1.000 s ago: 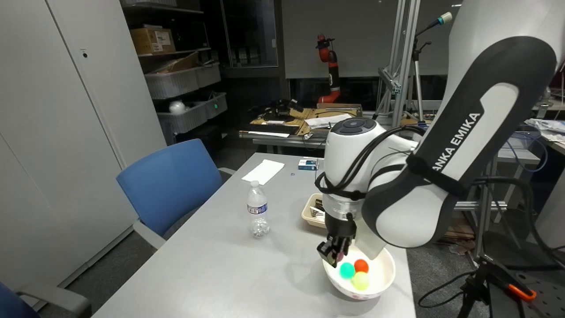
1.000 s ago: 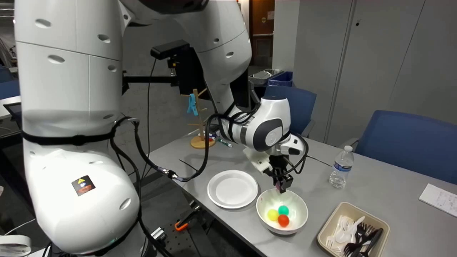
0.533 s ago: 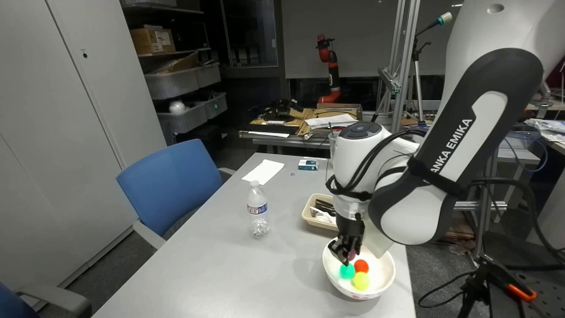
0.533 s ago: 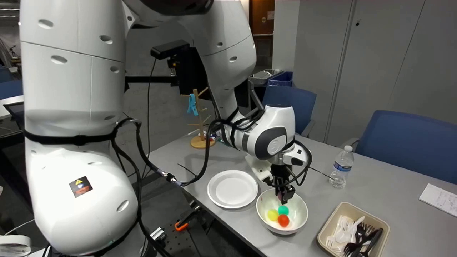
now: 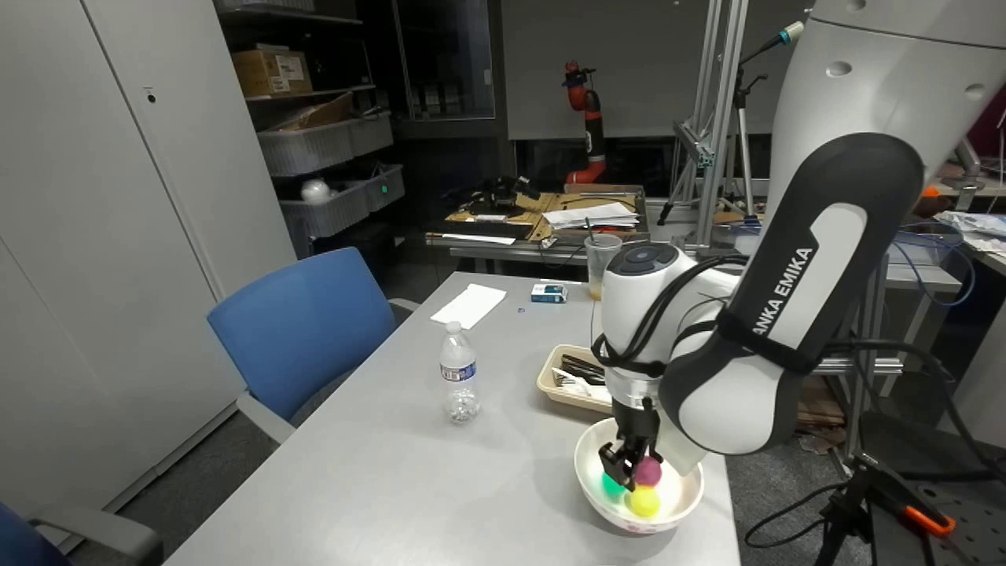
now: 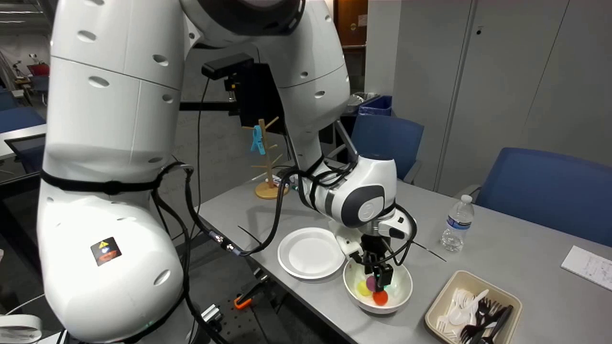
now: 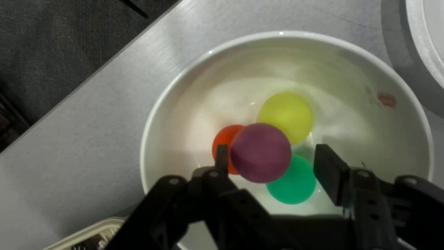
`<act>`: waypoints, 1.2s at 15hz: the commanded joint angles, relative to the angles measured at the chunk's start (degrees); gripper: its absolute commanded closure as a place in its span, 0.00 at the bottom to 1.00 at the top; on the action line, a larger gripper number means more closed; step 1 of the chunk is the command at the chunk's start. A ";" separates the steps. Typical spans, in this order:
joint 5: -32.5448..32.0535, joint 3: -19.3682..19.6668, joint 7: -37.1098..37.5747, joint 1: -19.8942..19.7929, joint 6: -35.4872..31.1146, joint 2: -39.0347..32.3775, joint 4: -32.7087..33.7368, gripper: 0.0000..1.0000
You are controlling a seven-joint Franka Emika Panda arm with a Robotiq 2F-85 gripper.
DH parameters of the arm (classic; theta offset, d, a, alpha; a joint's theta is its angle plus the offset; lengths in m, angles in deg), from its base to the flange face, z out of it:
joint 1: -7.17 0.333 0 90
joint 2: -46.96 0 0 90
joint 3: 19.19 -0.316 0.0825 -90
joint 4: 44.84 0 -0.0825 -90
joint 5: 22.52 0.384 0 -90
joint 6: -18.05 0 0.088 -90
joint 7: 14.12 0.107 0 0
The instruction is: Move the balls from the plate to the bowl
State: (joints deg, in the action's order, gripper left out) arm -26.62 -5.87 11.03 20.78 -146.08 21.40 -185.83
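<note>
jaws downward, apart — purple ball (image 7: 261, 152) between

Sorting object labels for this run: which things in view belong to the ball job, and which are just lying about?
Part of the job:
purple ball
orange ball
yellow ball
green ball
white bowl
white plate
end effector, jaws apart

Just lying about:
water bottle
cutlery tray
plastic cup
blue-and-white box
white paper

The arm (image 5: 825, 251) arches over, tool (image 7: 271, 159) pointing down, fingers (image 7: 329, 172) spread apart.
</note>
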 commanded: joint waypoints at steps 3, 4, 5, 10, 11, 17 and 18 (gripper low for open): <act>0.89 0.01 0.52 -0.13 -1.35 -1.43 0.75 0.00; 0.96 -0.03 0.50 -0.16 -1.52 -1.54 0.79 0.00; 1.01 -0.06 0.45 -0.19 -1.69 -1.60 0.82 0.00; 0.40 0.59 0.76 0.92 -0.60 2.17 -1.48 0.00; 0.25 0.74 0.92 1.14 -0.62 2.71 -1.82 0.00; -2.61 2.09 2.38 2.81 -0.43 8.68 -4.43 0.00; -3.47 2.36 2.81 3.12 -0.46 9.70 -4.95 0.00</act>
State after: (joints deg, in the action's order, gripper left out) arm -27.37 -5.54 11.42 21.75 -146.34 26.39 -187.52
